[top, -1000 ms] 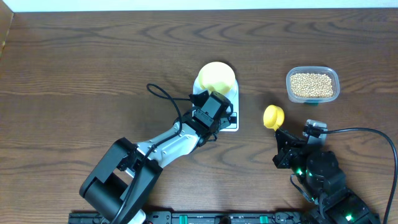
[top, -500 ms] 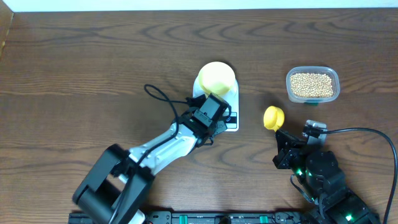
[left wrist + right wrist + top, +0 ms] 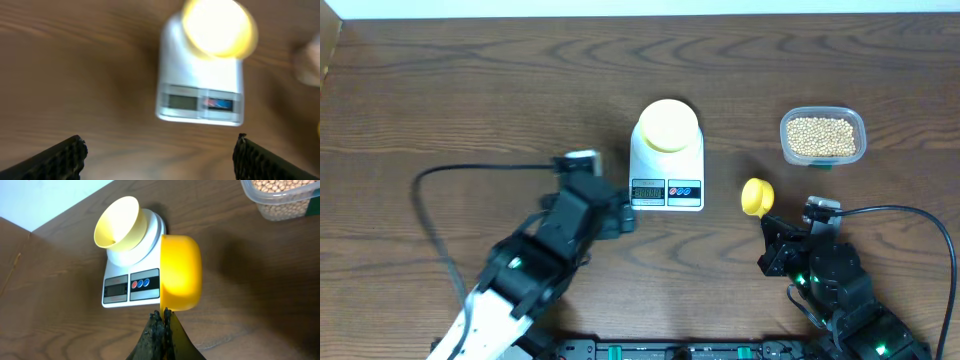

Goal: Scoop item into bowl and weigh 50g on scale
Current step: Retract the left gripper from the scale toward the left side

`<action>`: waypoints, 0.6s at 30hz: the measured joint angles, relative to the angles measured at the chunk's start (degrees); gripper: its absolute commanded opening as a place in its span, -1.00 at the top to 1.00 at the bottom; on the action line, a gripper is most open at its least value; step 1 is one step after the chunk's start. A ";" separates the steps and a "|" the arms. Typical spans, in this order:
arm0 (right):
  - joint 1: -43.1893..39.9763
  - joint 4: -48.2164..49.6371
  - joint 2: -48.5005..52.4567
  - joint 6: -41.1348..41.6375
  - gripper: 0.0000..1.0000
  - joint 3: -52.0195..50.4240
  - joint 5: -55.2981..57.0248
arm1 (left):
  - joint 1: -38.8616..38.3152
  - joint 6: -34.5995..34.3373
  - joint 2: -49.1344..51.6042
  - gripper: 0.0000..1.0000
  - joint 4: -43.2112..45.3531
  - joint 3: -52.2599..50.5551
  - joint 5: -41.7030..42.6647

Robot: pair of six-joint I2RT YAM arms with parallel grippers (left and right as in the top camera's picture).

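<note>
Pinching bright yellow plastic scoop [image 3: 181, 272], right jaws; left jaws standing spread.
Light, loose small tan beans [image 3: 822, 137] at its one o'clock, likely rolling; dig underneath.

**Two arms, unlike in colour**

The left arm [image 3: 520, 270] has white shells over black joints, a green light and a trailing black cable [image 3: 480, 168]. The right arm [image 3: 835, 285] is all black, green-lit, with a second cable [image 3: 910, 208]. The left hand [image 3: 159, 155] has black, ribbed fingers [image 3: 60, 159].
</note>
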 measured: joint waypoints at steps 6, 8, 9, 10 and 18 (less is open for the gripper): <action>0.00 0.00 -0.02 0.44 0.98 0.00 -0.33 | 1.14 7.65 -3.93 -0.92 -6.19 -0.02 -7.80; 0.00 0.00 -0.02 0.50 0.98 0.00 -0.87 | 1.62 15.78 -3.87 -0.92 -7.45 0.17 -3.96; 0.00 -0.04 -0.02 0.63 0.98 0.00 -1.09 | 2.29 18.69 -3.78 -0.92 -9.09 0.83 -1.86; 0.00 -0.04 -0.02 0.66 0.98 0.00 -1.20 | 3.67 22.14 -3.63 -0.92 -11.45 2.34 0.66; 0.00 -0.11 -0.02 0.70 0.98 0.00 -1.64 | 17.09 43.17 -3.96 -0.92 -24.85 22.88 16.81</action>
